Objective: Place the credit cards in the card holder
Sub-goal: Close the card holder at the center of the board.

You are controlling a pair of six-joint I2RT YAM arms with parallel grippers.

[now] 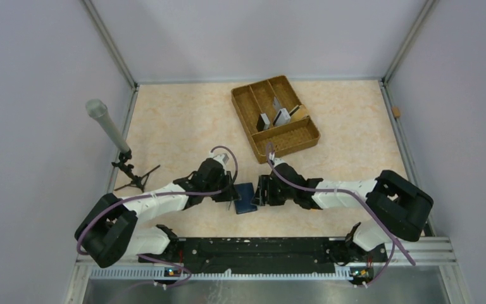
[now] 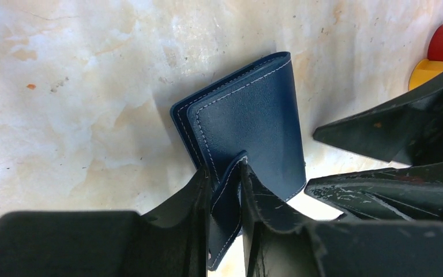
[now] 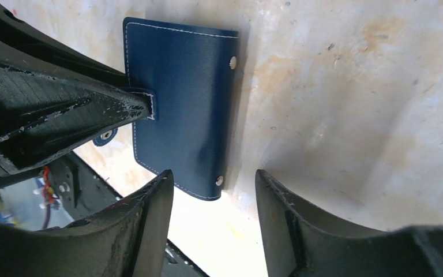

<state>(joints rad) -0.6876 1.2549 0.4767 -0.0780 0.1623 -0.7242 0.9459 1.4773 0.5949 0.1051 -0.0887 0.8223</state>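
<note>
Card holder (image 2: 248,115): smooth navy, white-stitched rectangle

card holder (image 2: 254,124) tab half hidden between jaws, credit cards (image 1: 281,116) indistinct

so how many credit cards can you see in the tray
2 clearly: one grey card in the brown woven tray, another just right of it. More may be hidden behind them.

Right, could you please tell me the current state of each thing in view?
card holder: folded shut, snap tab undone
left gripper: shut on the card holder's snap tab
right gripper: open, at the card holder's edge
credit cards: leaning in the woven tray, not yet loaded
</note>
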